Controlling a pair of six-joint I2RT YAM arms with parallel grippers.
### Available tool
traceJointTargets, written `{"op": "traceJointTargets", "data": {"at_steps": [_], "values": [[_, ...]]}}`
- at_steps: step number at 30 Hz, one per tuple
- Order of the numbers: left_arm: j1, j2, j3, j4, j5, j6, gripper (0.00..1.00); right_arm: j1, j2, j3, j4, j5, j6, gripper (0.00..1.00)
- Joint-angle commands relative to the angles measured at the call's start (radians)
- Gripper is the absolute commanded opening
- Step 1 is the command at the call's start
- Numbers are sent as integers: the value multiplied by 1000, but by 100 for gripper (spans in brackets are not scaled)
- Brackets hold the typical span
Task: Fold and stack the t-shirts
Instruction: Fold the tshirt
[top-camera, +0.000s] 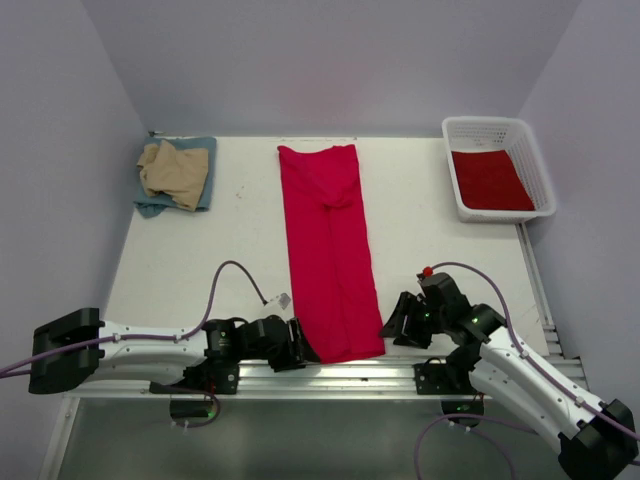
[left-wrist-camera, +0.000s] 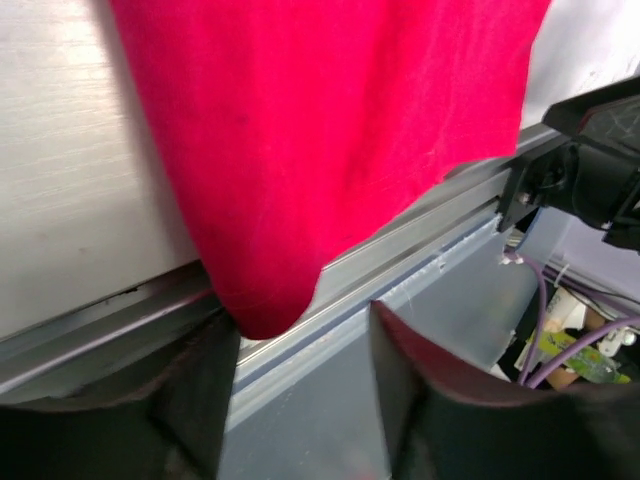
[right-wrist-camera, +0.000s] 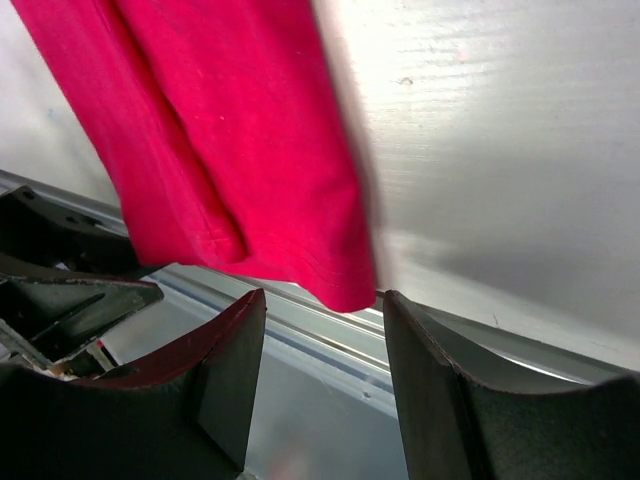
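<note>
Left pincer (left-wrist-camera: 305, 330), jaws apart beside red t-shirt (top-camera: 330, 250) corner, right pincer (right-wrist-camera: 325, 300) likewise apart, white basket (top-camera: 482, 122) beyond

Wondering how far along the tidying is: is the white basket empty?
No, a dark red cloth lies inside the white basket.

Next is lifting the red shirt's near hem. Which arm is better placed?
Left, probably: the left gripper, open, is at the near corner of the red shirt; the right gripper stands slightly clear of its corner.
</note>
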Motion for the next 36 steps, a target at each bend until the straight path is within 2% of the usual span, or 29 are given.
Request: {"op": "traceJointTargets", "data": {"at_steps": [1, 3, 6, 9, 16, 19, 22, 23, 29, 36], "values": [[-35, 17, -5, -33, -37, -39, 53, 1, 6, -9, -46, -8, 22, 54], [-42, -12, -17, -49, -52, -55, 46, 1, 24, -26, -16, -24, 28, 54], [-43, -47, -36, -82, -81, -74, 15, -1, 49, -44, 20, -35, 33, 53], [-45, -55, -34, -115, -86, -82, 0, 1, 72, -55, 48, -44, 37, 52], [-58, -16, -26, -80, -89, -78, 0, 1, 127, -113, 169, -92, 83, 48], [-61, -1, -30, -60, -86, -77, 0, 1, 155, -129, 224, -106, 94, 42], [-65, -1, -28, -49, -95, -74, 0, 1, 159, -129, 226, -120, 93, 17], [-65, -7, -28, -49, -98, -72, 0, 1, 153, -127, 217, -120, 93, 0], [-77, -18, 32, -107, -139, -28, 0, -1, 77, -74, 88, -87, 61, 0], [-94, -16, 174, -227, -228, 56, 0, 1, 70, -8, 68, -75, 31, 0]]}}
